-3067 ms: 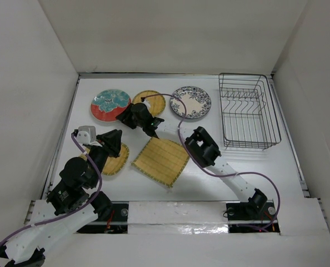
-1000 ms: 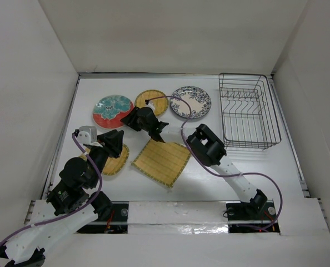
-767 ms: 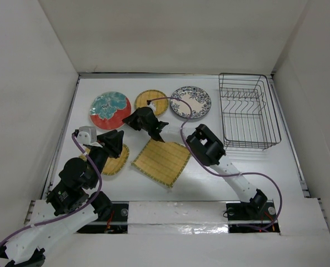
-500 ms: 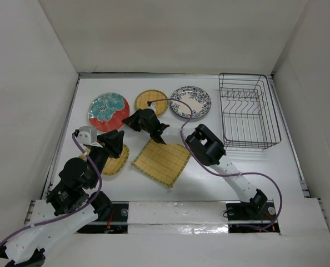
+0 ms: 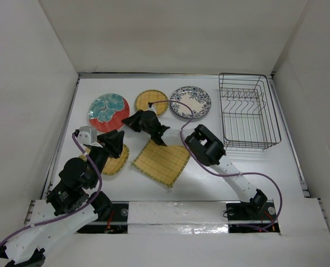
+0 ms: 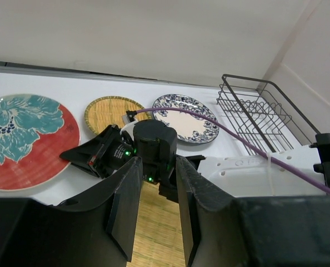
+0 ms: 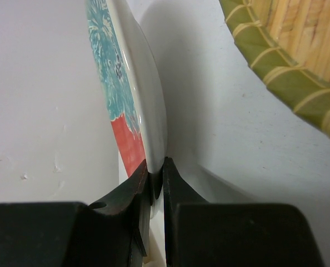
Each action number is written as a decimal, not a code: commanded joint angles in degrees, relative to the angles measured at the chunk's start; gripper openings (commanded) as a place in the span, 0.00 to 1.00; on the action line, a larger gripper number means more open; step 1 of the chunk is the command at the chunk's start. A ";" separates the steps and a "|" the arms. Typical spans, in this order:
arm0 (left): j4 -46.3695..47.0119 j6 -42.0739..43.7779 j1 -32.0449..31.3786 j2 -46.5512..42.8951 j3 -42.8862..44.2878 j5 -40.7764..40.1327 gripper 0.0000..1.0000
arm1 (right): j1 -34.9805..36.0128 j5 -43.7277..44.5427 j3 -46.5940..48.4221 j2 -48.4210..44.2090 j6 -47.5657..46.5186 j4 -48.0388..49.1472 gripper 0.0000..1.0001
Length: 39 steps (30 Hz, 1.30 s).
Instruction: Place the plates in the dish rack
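Note:
The teal-patterned red-edged plate (image 5: 107,111) sits at the back left with its right rim raised. My right gripper (image 5: 126,119) is shut on that rim, and in the right wrist view the plate (image 7: 133,83) stands edge-on in the closed jaws (image 7: 156,168). A round bamboo disc (image 5: 150,100) and the white-and-blue floral plate (image 5: 191,102) lie to its right. The square woven mat (image 5: 161,161) lies in the middle. My left gripper (image 5: 113,142) is open and empty over the second bamboo disc (image 5: 118,161). The black wire dish rack (image 5: 248,111) stands at the back right with no plates in it.
White walls close in the table on three sides. In the left wrist view, the right arm's black wrist (image 6: 148,147) and white link (image 6: 254,167) cross just beyond my open left fingers (image 6: 126,206). A purple cable (image 5: 170,103) arcs over the disc and the floral plate.
The right gripper closed on the teal plate's right rim, tipped it up and shifted it slightly left. The left arm has not moved.

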 commanded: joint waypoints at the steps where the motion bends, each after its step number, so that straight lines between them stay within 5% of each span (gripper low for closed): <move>1: 2.42 0.52 0.25 -1.10 0.71 0.37 0.28 | 0.62 -0.50 6.45 -6.66 2.46 15.42 0.00; 25: 3.30 1.05 0.25 -5.32 0.36 -0.95 0.32 | -2.01 -1.99 -7.25 -20.72 2.19 26.48 0.00; 39: 3.38 0.61 0.25 -5.32 0.36 0.82 0.34 | -15.70 -2.35 -35.46 -42.33 3.60 35.64 0.00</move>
